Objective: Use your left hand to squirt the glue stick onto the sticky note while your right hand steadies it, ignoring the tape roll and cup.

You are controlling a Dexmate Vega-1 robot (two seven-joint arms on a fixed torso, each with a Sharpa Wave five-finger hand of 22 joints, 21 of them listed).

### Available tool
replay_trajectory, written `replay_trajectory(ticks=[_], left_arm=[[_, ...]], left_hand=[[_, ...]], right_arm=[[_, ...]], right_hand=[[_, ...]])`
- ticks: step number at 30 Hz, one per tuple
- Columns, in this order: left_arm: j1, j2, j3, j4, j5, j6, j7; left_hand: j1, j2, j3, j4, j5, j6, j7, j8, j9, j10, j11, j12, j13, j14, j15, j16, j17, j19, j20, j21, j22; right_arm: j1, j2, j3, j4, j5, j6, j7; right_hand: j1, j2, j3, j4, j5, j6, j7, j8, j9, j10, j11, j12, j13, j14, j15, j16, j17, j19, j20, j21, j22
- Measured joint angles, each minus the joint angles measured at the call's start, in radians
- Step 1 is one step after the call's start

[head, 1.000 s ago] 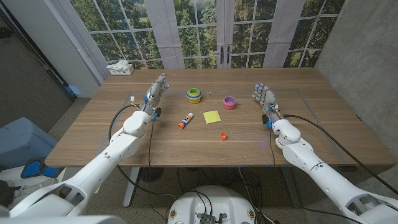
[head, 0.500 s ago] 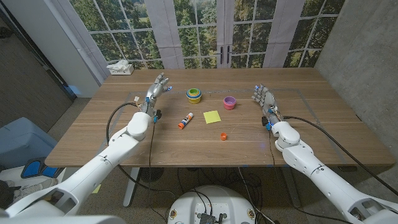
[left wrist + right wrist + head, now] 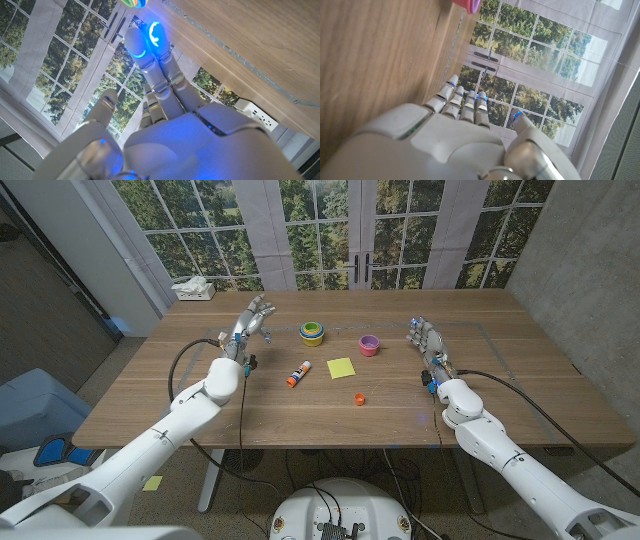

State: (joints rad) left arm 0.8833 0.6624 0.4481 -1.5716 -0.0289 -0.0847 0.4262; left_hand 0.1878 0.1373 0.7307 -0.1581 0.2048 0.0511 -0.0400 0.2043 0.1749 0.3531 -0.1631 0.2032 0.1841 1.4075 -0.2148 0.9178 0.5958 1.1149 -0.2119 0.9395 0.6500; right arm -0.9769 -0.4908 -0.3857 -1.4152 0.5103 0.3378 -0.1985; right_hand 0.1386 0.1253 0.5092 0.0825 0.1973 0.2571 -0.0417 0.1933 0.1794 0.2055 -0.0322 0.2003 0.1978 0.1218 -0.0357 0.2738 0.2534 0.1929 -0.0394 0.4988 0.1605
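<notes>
Lying flat: white glue stick (image 3: 297,373), orange-ended; uncapped.

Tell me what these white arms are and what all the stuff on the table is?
They belong to a robot standing at a wooden table. One picture comes from a camera on its head, looking down. The other two come from cameras on its wrists, so they look tilted and strange. The left hand and right hand are both up with fingers apart, holding nothing. On the table lie a glue stick, a yellow sticky note, a small orange cap, a pink tape roll and a yellow-green cup. A white box sits at the far corner.
</notes>
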Motion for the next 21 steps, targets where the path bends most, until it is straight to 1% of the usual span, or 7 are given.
replay_trajectory(ticks=[7,10,12,14,16,17,21], left_arm=[[-0.002,0.041,0.009,-0.052,0.058,0.083,-0.032],[-0.007,0.063,0.017,-0.079,0.092,0.124,-0.045],[-0.012,0.078,0.025,-0.097,0.108,0.141,-0.049],[-0.017,0.094,0.034,-0.118,0.145,0.176,-0.057],[-0.020,0.103,0.040,-0.130,0.170,0.198,-0.062],[-0.023,0.116,0.048,-0.146,0.187,0.211,-0.065],[-0.026,0.123,0.052,-0.155,0.234,0.246,-0.082]], left_hand=[[0.084,-0.007,0.034,-0.034,0.000,0.051,-0.059,0.000,0.000,-0.054,-0.021,-0.015,0.000,-0.040,-0.004,0.008,-0.016,-0.073,0.036,0.000,0.006],[0.153,-0.021,0.047,-0.047,-0.004,0.067,-0.086,0.000,0.000,-0.070,-0.024,-0.015,0.000,-0.063,-0.002,0.018,-0.021,-0.100,0.047,0.000,0.003],[0.209,-0.037,0.056,-0.048,-0.011,0.082,-0.100,0.000,0.000,-0.075,-0.025,-0.015,0.000,-0.076,-0.004,0.028,-0.021,-0.118,0.054,0.000,0.003],[0.312,-0.074,0.056,-0.048,-0.020,0.098,-0.116,0.000,0.000,-0.086,-0.024,-0.015,0.000,-0.098,-0.004,0.044,-0.024,-0.137,0.060,0.005,-0.003],[0.395,-0.101,0.053,-0.045,-0.024,0.114,-0.132,0.000,0.000,-0.088,-0.022,-0.015,0.000,-0.115,-0.004,0.055,-0.027,-0.154,0.069,0.010,-0.006],[0.427,-0.111,0.047,-0.045,-0.024,0.119,-0.137,0.000,0.000,-0.091,-0.019,-0.015,0.000,-0.122,-0.005,0.059,-0.030,-0.165,0.071,0.011,-0.006],[0.570,-0.158,0.003,-0.043,-0.028,0.135,-0.153,0.000,0.005,-0.091,-0.019,-0.015,0.004,-0.150,-0.006,0.074,-0.042,-0.187,0.081,0.030,-0.011]], right_arm=[[-0.022,0.000,0.005,-0.022,-0.011,0.008,-0.020],[-0.031,0.001,0.006,-0.031,-0.014,0.010,-0.026],[-0.038,0.002,0.008,-0.038,-0.024,0.016,-0.044],[-0.044,0.004,0.009,-0.043,-0.027,0.018,-0.050],[-0.051,0.005,0.010,-0.048,-0.031,0.020,-0.057],[-0.054,0.006,0.010,-0.051,-0.035,0.023,-0.065],[-0.066,0.010,0.012,-0.062,-0.038,0.024,-0.069]], right_hand=[[0.000,0.000,-0.004,-0.004,0.000,-0.004,-0.004,0.000,0.000,0.000,0.000,0.000,0.000,0.004,-0.004,0.004,0.005,0.006,0.005,0.000,0.000],[0.000,0.000,-0.004,-0.004,0.000,-0.004,-0.003,0.000,0.000,0.000,0.000,0.000,0.000,0.007,0.000,0.004,0.005,0.009,0.002,0.000,0.000],[0.000,0.000,-0.004,-0.004,0.000,-0.004,-0.003,0.000,0.000,0.000,0.000,0.000,0.000,0.007,0.000,0.004,0.005,0.009,0.002,0.000,0.000],[0.000,0.000,-0.004,-0.004,-0.005,-0.004,-0.003,0.000,0.000,0.004,0.004,0.000,0.000,0.007,0.000,0.004,0.005,0.009,0.002,0.000,0.000],[0.000,0.000,-0.004,-0.004,-0.005,-0.004,-0.003,0.000,0.000,0.004,0.004,0.000,0.000,0.007,0.000,0.004,0.005,0.009,0.002,0.000,0.000],[0.000,0.000,-0.004,-0.004,-0.005,-0.004,-0.003,0.000,0.000,0.004,0.004,0.000,0.000,0.007,0.000,0.004,0.005,0.009,0.002,0.000,0.000],[0.000,0.000,-0.007,-0.007,-0.005,-0.004,-0.003,0.000,0.000,0.004,0.004,0.000,0.000,0.007,0.000,0.004,0.005,0.013,-0.002,-0.007,0.000]])
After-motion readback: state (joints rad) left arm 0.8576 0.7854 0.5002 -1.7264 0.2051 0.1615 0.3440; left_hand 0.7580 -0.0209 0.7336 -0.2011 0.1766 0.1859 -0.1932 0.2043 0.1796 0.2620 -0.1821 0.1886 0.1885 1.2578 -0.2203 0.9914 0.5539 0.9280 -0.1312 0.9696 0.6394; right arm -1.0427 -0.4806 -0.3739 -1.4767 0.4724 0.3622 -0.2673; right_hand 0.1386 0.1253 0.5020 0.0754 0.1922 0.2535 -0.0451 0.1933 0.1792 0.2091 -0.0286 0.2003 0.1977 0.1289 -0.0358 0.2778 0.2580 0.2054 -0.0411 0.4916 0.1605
